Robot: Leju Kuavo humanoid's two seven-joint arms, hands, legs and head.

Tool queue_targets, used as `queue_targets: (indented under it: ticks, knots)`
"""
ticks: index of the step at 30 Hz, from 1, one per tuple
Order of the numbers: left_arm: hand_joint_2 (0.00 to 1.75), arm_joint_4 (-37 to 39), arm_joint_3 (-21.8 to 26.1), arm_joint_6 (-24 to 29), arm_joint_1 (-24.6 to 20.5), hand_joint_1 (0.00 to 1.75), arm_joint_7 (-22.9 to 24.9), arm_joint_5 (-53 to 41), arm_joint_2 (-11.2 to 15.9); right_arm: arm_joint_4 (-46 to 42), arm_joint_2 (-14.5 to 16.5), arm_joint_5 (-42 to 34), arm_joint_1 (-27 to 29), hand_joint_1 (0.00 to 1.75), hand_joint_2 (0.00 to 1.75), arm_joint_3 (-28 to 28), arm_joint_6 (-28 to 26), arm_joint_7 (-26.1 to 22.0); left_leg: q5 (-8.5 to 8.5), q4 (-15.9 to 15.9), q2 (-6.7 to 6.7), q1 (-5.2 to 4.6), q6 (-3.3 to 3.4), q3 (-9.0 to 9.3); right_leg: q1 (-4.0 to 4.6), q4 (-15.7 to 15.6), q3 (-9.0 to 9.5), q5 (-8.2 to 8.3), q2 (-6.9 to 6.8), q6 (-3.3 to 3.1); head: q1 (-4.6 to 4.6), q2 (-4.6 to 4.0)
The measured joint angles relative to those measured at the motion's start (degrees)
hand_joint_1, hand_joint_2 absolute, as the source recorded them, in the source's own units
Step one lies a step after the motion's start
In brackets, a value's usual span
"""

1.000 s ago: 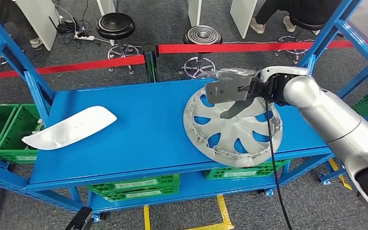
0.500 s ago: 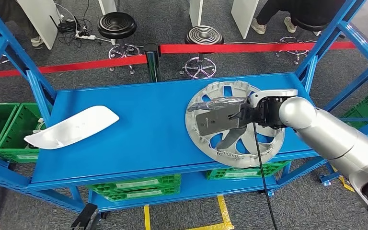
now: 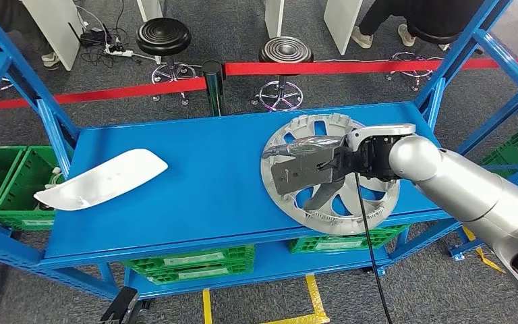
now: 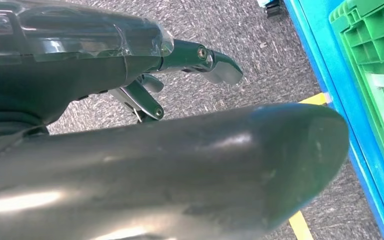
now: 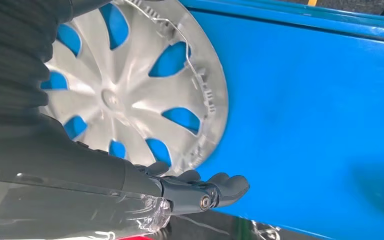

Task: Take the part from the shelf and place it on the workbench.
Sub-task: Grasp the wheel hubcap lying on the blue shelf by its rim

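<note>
A silver hubcap [image 3: 367, 202] lies flat on the blue shelf board [image 3: 202, 169], at its right front. My right hand [image 3: 305, 173] reaches over the hubcap's left half, palm down, with the fingers held straight and the thumb [image 3: 324, 196] above the spokes. In the right wrist view the hubcap [image 5: 130, 100] shows its inner side with clips and a wire ring, and the fingertips [image 5: 225, 185] lie just past its rim without curling around it. My left hand [image 4: 180, 165] hangs low over the grey floor, holding nothing; it shows at the bottom edge [image 3: 118, 307].
A white curved part [image 3: 101, 179] lies at the board's left end. Blue uprights [image 3: 47, 115] [image 3: 445, 67] frame the shelf. Green crates [image 3: 189, 263] stand on the lower level and to both sides. Behind are a red barrier tape [image 3: 141, 89] and two stools [image 3: 162, 35].
My right hand has come down and toward me from the hubcap's far rim to its left half, then edged slightly left. The hubcap and the white part stay in place.
</note>
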Motion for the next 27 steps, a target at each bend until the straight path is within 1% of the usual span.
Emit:
queue_targets:
  ticks: [1, 3, 4, 5, 6, 8, 9, 10, 11, 12, 13, 14, 15, 16, 17, 18, 19, 20, 21, 22, 23, 24, 25, 26, 27]
  knots:
    - [0.00, 0.0, 0.0, 0.0, 0.0, 0.00, -0.1, 0.0, 0.0, 0.2, 0.0, 0.5, -0.2, 0.00, 1.75, 0.1, 0.2, -1.1, 0.08, 0.1, 0.01, -0.08, 0.12, -0.08, -0.08, -0.1, 0.02, 0.17, -0.01, 0.17, -0.03, 0.00]
    - [0.00, 0.0, 0.0, -0.1, 0.0, 0.00, -0.3, 0.1, 0.0, 0.6, 0.0, 1.2, -0.7, 0.00, 1.75, 0.2, 0.5, -2.6, 0.61, -0.1, 0.05, -0.04, 0.62, -0.04, -0.17, -0.3, -0.10, 0.57, -0.01, 0.59, -0.10, 0.00]
    - [0.00, 0.0, 0.0, -0.2, 0.0, 0.00, -0.3, 0.2, 0.0, 0.7, 0.0, 1.3, -0.9, 0.00, 1.75, 0.2, 0.5, -2.9, 0.99, -0.3, 0.08, 0.07, 0.95, 0.05, -0.16, 0.0, -0.34, 0.39, 0.00, 0.82, -0.09, 0.00]
    - [0.00, 0.0, 0.0, -0.2, -0.1, 0.00, -0.3, 0.2, 0.0, 0.9, 0.1, 1.2, -1.2, 0.00, 1.75, 0.3, 0.5, -2.9, 1.35, -0.6, 0.13, 0.20, 1.27, 0.10, -0.15, 1.0, -0.92, -0.38, 0.02, 0.99, 0.06, 0.00]
    - [0.00, 0.0, 0.0, -0.1, -0.1, 0.00, -0.2, 0.2, 0.0, 1.0, 0.1, 1.2, -1.4, 0.00, 1.75, 0.4, 0.5, -2.8, 1.62, -0.8, 0.20, 0.31, 1.50, 0.15, -0.15, 3.2, -1.93, -1.78, 0.05, 1.12, 0.26, 0.00]
    - [0.00, 0.0, 0.1, -0.1, -0.1, 0.00, -0.1, 0.2, 0.0, 1.2, 0.3, 1.1, -1.6, 0.00, 1.75, 0.9, 0.5, -2.6, 1.77, -0.8, 0.32, 0.20, 1.75, 0.00, -0.14, 10.4, -4.73, -5.02, 0.04, 1.08, 0.78, 0.00]
    - [0.00, 0.0, 0.1, -0.1, 0.0, 0.00, -0.1, 0.2, 0.0, 1.4, 0.3, 1.1, -1.5, 0.00, 1.75, 1.1, 0.5, -2.6, 1.76, -0.8, 0.36, 0.11, 1.78, 0.05, -0.12, 13.7, -5.97, -5.91, 0.04, 0.96, 0.95, 0.00]
    - [0.00, 0.0, 0.1, -0.1, 0.0, 0.00, -0.1, 0.2, 0.0, 1.5, 0.4, 1.2, -1.5, 0.00, 1.75, 1.4, 0.5, -2.6, 1.70, -0.7, 0.36, -0.03, 1.80, 0.15, -0.04, 15.4, -6.62, -5.68, 0.05, 0.68, 1.10, 0.00]
    - [0.00, 0.0, 0.1, 0.0, 0.0, 0.00, -0.1, 0.2, 0.0, 1.6, 0.4, 1.2, -1.4, 0.00, 1.75, 1.5, 0.5, -2.6, 1.56, -0.7, 0.33, -0.20, 1.84, 0.31, 0.10, 15.1, -6.46, -4.34, 0.07, 0.25, 1.26, 0.00]
    - [0.00, 0.0, 0.1, 0.0, 0.0, 0.00, -0.1, 0.2, 0.0, 1.8, 0.5, 1.3, -1.5, 0.00, 1.75, 1.5, 0.5, -2.8, 1.32, -0.6, 0.29, -0.43, 1.86, 0.58, 0.36, 12.7, -5.53, -2.09, 0.18, -0.41, 1.42, 0.00]
    - [0.00, 0.0, 0.1, 0.0, 0.0, 0.00, -0.2, 0.2, 0.0, 2.0, 0.5, 1.4, -1.6, 0.00, 1.75, 1.6, 0.5, -2.9, 0.99, -0.6, 0.26, -0.57, 1.86, 0.72, 0.62, 9.8, -4.40, -0.20, 0.50, -1.34, 1.44, 0.00]
    - [0.00, 0.0, 0.1, 0.0, 0.0, 0.00, -0.2, 0.2, -0.1, 2.1, 0.5, 1.6, -1.7, 0.00, 1.75, 1.6, 0.4, -3.2, 0.67, -0.6, 0.24, -0.64, 1.79, 0.62, 0.89, 7.2, -3.24, 1.19, 0.86, -2.20, 1.15, -0.01]
    - [0.00, 0.0, 0.1, 0.0, -0.1, 0.00, -0.3, 0.3, -0.2, 2.3, 0.5, 1.7, -1.8, 0.00, 1.75, 1.5, 0.4, -3.3, 0.45, -0.5, 0.28, -0.48, 1.62, 0.38, 1.21, 5.2, -2.38, 1.84, 1.10, -2.90, 0.82, -0.01]
    - [0.00, 0.0, 0.1, 0.0, -0.1, 0.00, -0.2, 0.2, -0.3, 2.5, 0.5, 1.8, -1.8, 0.00, 1.75, 1.5, 0.4, -3.4, 0.41, -0.4, 0.34, -0.12, 1.35, -0.05, 1.49, 4.5, -2.01, 1.73, 1.26, -3.35, 0.51, -0.01]
    - [0.00, 0.0, 0.1, 0.1, -0.2, 0.00, -0.1, 0.2, -0.4, 2.7, 0.5, 1.8, -1.9, 0.00, 1.75, 1.5, 0.3, -3.3, 0.54, -0.3, 0.33, 0.20, 0.99, -0.39, 1.79, 4.0, -1.81, 1.85, 1.22, -3.48, 0.32, -0.01]
    - [0.00, 0.0, 0.1, 0.2, -0.1, 0.00, 0.1, 0.2, -0.5, 2.8, 0.5, 1.7, -2.0, 0.00, 1.75, 1.5, 0.3, -3.1, 0.70, -0.4, 0.26, 0.39, 0.60, -0.36, 1.97, 3.4, -1.69, 1.97, 1.06, -3.60, 0.45, 0.00]
    - [0.00, 0.0, 0.1, 0.3, -0.1, 0.00, 0.2, 0.2, -0.7, 2.8, 0.5, 1.6, -2.1, 0.00, 1.75, 1.5, 0.3, -2.9, 0.54, -0.2, 0.16, 0.40, 0.27, -0.47, 1.88, 2.4, -1.11, 1.79, 0.98, -3.55, 0.68, -0.01]
    - [0.00, -0.1, 0.1, 0.4, -0.2, 0.00, 0.3, 0.2, -0.8, 2.9, 0.7, 1.5, -2.2, 0.00, 1.75, 1.5, 0.2, -2.7, -0.06, 0.7, 0.03, 0.32, -0.09, -1.02, 1.57, 0.8, -0.14, 1.14, 0.83, -3.35, 0.71, -0.01]
    - [0.00, -0.2, 0.1, 0.5, -0.5, 0.00, 0.4, 0.2, -0.9, 2.9, 0.8, 1.4, -2.3, 0.00, 1.75, 1.5, 0.2, -2.6, -1.23, 2.7, -0.06, 0.31, -0.48, -2.23, 1.16, -0.7, 0.81, 0.42, 0.62, -3.00, 0.61, 0.00]
    - [0.00, -0.3, 0.1, 0.5, -0.7, 0.00, 0.4, 0.2, -0.9, 3.0, 1.0, 1.3, -2.3, 0.00, 1.75, 1.6, 0.2, -2.6, -2.82, 5.8, -0.10, 0.56, -0.95, -4.19, 0.76, -1.8, 1.68, -0.45, 0.41, -2.56, 0.42, 0.00]
    - [0.00, -0.3, 0.1, 0.6, -0.8, 0.00, 0.5, 0.3, -1.0, 3.0, 1.2, 1.3, -2.0, 0.00, 1.75, 1.6, 0.2, -2.6, -4.24, 9.6, -0.15, 0.93, -1.55, -6.45, 0.45, -2.1, 2.07, -1.03, 0.17, -2.29, 0.09, 0.01]
    - [0.00, -0.3, 0.1, 0.6, -0.8, 0.00, 0.5, 0.3, -1.0, 3.1, 1.3, 1.2, -1.6, 0.00, 1.75, 1.8, 0.2, -2.5, -5.00, 12.9, -0.16, 1.38, -2.20, -8.55, 0.18, -1.8, 2.12, -1.24, -0.05, -2.09, -0.13, 0.01]
    - [0.00, -0.3, 0.1, 0.7, -0.7, 0.00, 0.6, 0.3, -1.0, 3.2, 1.4, 1.2, -1.1, 0.00, 1.75, 2.1, 0.2, -2.4, -4.59, 14.9, -0.14, 1.85, -2.88, -10.08, -0.16, -1.4, 2.19, -1.49, -0.25, -1.91, -0.25, 0.02]
    - [0.00, -0.3, 0.1, 0.8, -0.6, 0.00, 0.7, 0.3, -1.0, 3.3, 1.5, 1.2, -0.8, 0.00, 1.75, 2.4, 0.2, -2.3, -2.83, 15.1, -0.06, 2.35, -3.60, -10.88, -0.60, -0.9, 2.19, -1.81, -0.42, -1.58, -0.32, 0.01]
    - [0.00, -0.3, 0.1, 0.8, -0.5, 0.00, 0.8, 0.3, -0.9, 3.4, 1.6, 1.2, -0.7, 0.00, 1.75, 2.6, 0.2, -2.2, -0.05, 13.4, 0.14, 2.93, -4.42, -10.93, -1.18, -0.3, 2.08, -2.20, -0.56, -1.03, -0.37, 0.01]
